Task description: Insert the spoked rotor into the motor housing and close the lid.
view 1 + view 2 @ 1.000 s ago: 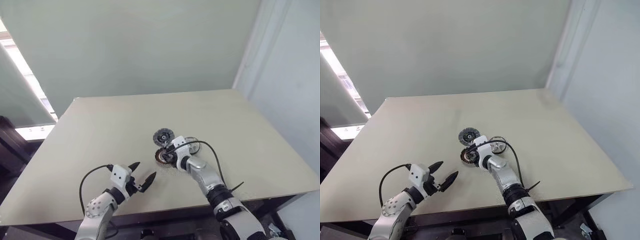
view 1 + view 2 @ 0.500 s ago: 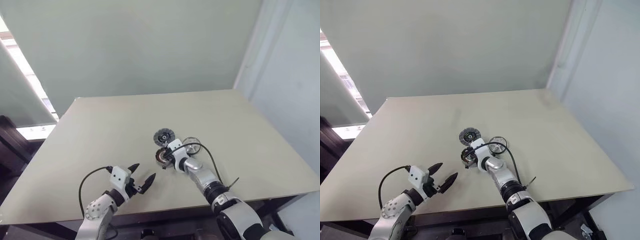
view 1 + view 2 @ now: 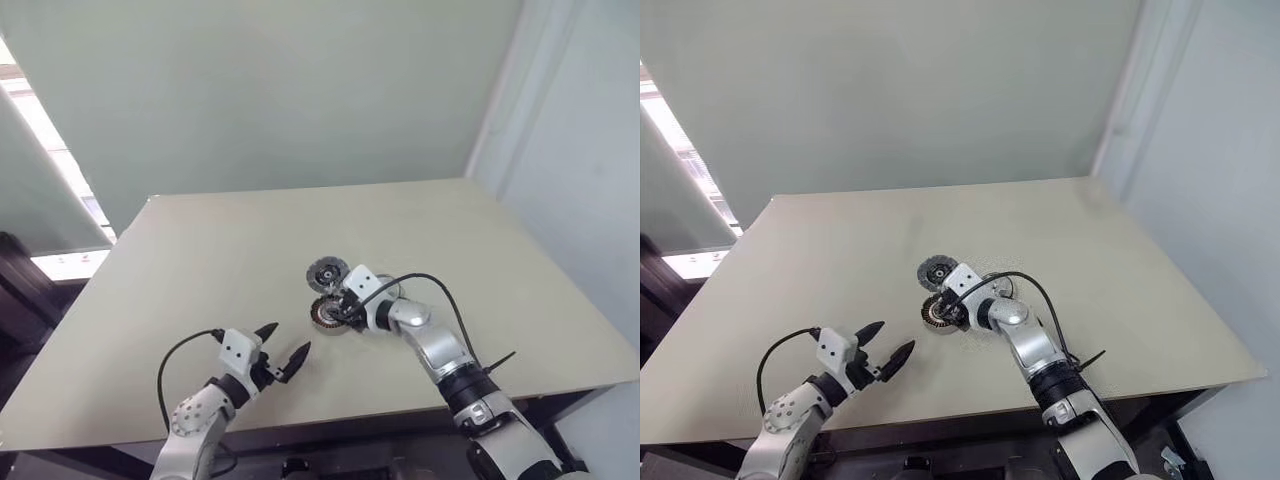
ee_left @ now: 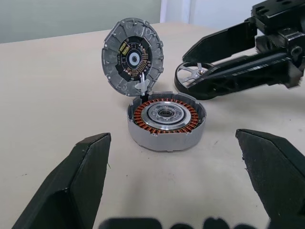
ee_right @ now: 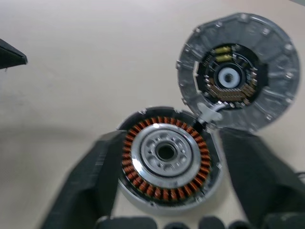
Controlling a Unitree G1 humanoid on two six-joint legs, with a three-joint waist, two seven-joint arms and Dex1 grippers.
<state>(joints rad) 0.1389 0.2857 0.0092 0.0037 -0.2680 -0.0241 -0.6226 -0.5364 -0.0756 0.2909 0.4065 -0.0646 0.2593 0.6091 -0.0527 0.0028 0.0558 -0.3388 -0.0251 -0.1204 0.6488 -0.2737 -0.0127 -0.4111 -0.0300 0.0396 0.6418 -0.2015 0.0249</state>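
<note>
The spoked rotor [image 4: 194, 72] is not yet fitted. It lies on the table [image 3: 200, 260] just beyond the right gripper [image 4: 182, 69]. That gripper's fingers are spread and grasp nothing. Whether one of them brushes the rotor, I cannot tell. The left gripper [image 3: 287, 338] hangs well back on the near side, fingers fully released and empty.

The motor housing [image 4: 167, 121] sits just below and ahead of the right gripper, between the two grippers. Its lid [image 4: 133, 56] stands hinged open on the far side.

Risks, in my judgement:
- A pinch on the rotor's thin rim could tilt it or let it skid away.
- A rotor lowered off-centre would jam on the hub or scrape the copper windings.
- A stray finger could knock the raised lid shut too soon.

Contents: the housing holds a ring of copper windings around a silver central hub. No rotor is inside it.
</note>
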